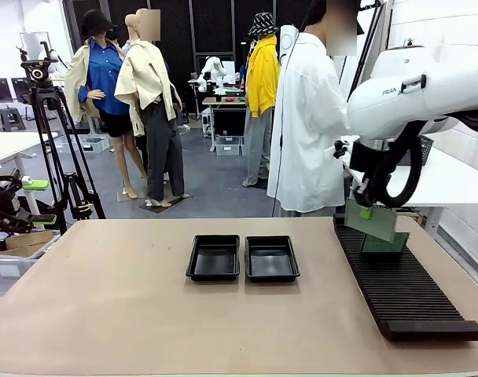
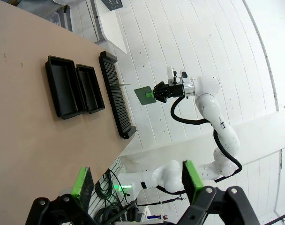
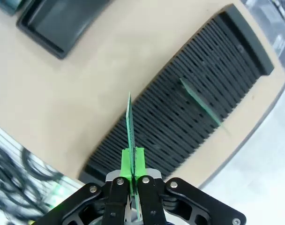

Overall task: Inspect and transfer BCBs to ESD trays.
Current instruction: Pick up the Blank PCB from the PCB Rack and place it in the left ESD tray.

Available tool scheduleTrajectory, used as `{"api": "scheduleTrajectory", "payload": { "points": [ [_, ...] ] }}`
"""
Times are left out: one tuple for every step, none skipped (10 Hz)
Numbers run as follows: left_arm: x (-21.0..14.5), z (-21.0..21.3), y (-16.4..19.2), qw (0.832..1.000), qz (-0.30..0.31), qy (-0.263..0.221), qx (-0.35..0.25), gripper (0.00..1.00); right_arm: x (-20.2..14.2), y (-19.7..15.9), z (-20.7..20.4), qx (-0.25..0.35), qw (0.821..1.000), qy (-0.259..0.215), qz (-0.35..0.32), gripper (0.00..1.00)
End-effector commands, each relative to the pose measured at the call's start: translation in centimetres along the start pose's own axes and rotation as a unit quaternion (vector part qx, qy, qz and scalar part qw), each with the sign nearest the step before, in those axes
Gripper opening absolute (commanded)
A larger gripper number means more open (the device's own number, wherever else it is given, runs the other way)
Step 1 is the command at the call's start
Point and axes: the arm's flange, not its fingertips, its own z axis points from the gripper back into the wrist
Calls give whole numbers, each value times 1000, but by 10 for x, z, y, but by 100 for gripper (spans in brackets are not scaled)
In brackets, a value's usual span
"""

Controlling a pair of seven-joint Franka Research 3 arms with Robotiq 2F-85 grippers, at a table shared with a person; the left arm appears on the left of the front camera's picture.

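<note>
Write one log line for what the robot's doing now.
right gripper: shut on BCB above rack | second BCB: in rack | left gripper: open | ESD trays: side by side

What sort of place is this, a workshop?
Probably a robotics lab: a white robot arm holds a circuit board over a slotted rack, with a camera tripod nearby.

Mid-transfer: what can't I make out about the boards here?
- Thin green circuit board in the right gripper: edge-on in right wrist view, face unseen; tiny in left wrist view.
- Second green board standing in the long black ribbed rack: held board overlaps it in front view; bottom edge hidden in slots.
</note>
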Motion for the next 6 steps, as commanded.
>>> {"api": "scheduleTrajectory", "payload": {
  "points": [
    [0, 2, 0, 1000, -1, 0, 2, 100, 20, 22, 1, 14, 995, -25, -94, 0],
    [0, 2, 0, 1000, -1, 0, 2, 100, 30, 28, -1, 42, 989, -30, -137, 0],
    [0, 2, 0, 1000, -1, 0, 2, 100, 39, 33, -3, 79, 980, -48, -177, 0],
    [0, 2, 0, 1000, -1, 0, 2, 100, 48, 38, -7, 115, 971, -58, -199, 0],
    [0, 2, 0, 1000, -1, 0, 2, 100, 59, 40, -10, 148, 963, -62, -215, 0],
    [0, 2, 0, 1000, -1, 0, 2, 100, 70, 44, -13, 180, 954, -66, -231, 0]
  ]
}}
